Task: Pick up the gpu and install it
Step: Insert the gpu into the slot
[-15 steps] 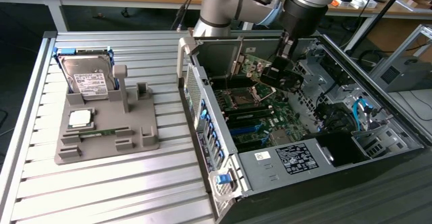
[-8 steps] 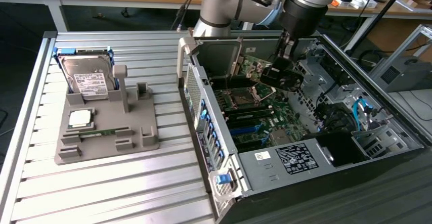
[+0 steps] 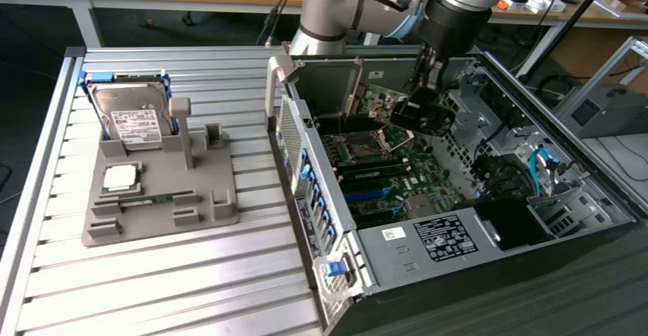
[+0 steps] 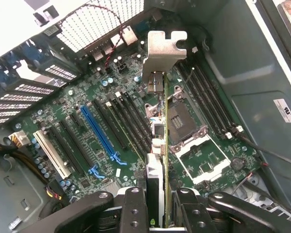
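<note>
Green circuit board, seen edge-on, stood clamped between the two black fingers (image 4: 134, 209) of the claw (image 4: 157, 213): this was the gpu (image 4: 166, 145), with its silver metal end bracket (image 4: 162, 48) at the far end from the claw in the wrist view. The claw was closed narrowly on the card's edge, so the pick-up part of the work looked done. The card hung above the motherboard (image 4: 87, 145) inside the open computer case (image 3: 567, 161), over the region between the long blue expansion slot (image 4: 99, 133) with the black slots beside it and the bare processor socket (image 4: 182, 119). It had not been seated; board showed on either side of its edge, and I judged it apart from any slot, though how high it hung could not be told. In the exterior view the arm (image 3: 456, 2) reached down into the case from above, with the claw (image 3: 423, 112) near the upper part of the motherboard. On the ribbed metal table (image 3: 152, 275) to the exterior view's left of the case sat a grey parts holder (image 3: 218, 207) with the silver hard drive (image 3: 132, 120) standing in it, a processor chip (image 3: 120, 177) lying flat, and a narrow green memory stick (image 3: 152, 199) below that. By my reading the installing remained: the card was neither lined up with a slot for certain nor pressed home.
</note>
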`<state>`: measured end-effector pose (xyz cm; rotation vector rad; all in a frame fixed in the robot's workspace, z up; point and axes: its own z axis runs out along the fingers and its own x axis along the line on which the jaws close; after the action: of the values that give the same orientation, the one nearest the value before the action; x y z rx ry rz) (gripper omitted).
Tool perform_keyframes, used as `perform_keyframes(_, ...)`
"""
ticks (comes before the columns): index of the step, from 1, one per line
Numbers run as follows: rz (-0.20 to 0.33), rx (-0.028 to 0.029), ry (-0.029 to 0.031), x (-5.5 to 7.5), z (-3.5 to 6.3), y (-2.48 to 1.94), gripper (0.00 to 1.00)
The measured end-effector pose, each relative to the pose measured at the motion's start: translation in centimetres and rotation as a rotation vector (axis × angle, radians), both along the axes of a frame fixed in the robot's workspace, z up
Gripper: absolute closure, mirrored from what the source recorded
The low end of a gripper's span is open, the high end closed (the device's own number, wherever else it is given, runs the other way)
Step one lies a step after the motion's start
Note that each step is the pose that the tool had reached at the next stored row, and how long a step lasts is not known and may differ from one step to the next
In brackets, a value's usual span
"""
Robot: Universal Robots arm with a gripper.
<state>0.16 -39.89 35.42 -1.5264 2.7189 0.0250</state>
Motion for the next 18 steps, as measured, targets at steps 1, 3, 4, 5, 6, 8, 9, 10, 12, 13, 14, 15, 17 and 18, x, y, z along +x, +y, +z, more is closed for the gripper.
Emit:
perform_keyframes(1,0.006,0.0,0.0,0.0,0.0,0.0,0.73)
perform_keyframes(3,0.018,0.0,0.0,0.0,0.0,0.0,0.73)
perform_keyframes(4,0.026,-0.0001,0.0,0.0,-0.01,0.0,0.73)
perform_keyframes(5,0.032,0.0,0.0,0.0,-0.01,0.0,0.73)
perform_keyframes(6,0.039,0.0,0.0,0.0,-0.01,0.0,0.73)
perform_keyframes(8,0.051,-0.0001,0.0,0.0,-0.02,0.0,0.73)
perform_keyframes(9,0.056,-0.0001,0.0,0.0,-0.02,0.0,0.73)
perform_keyframes(10,0.061,0.0,0.0,0.0,-0.02,0.0,0.73)
perform_keyframes(12,0.075,0.0,0.0,0.0,-0.03,0.0,0.73)
perform_keyframes(13,0.082,0.0,0.0,0.0,-0.03,0.0,0.73)
perform_keyframes(14,0.091,-0.0001,0.0,0.0,-0.03,0.0,0.73)
perform_keyframes(15,0.098,-0.0001,0.0,0.0,-0.03,0.0,0.73)
perform_keyframes(17,0.108,0.0,0.0,0.0,-0.04,0.0,0.73)
perform_keyframes(18,0.112,0.0,0.0,0.0,-0.04,0.0,0.73)
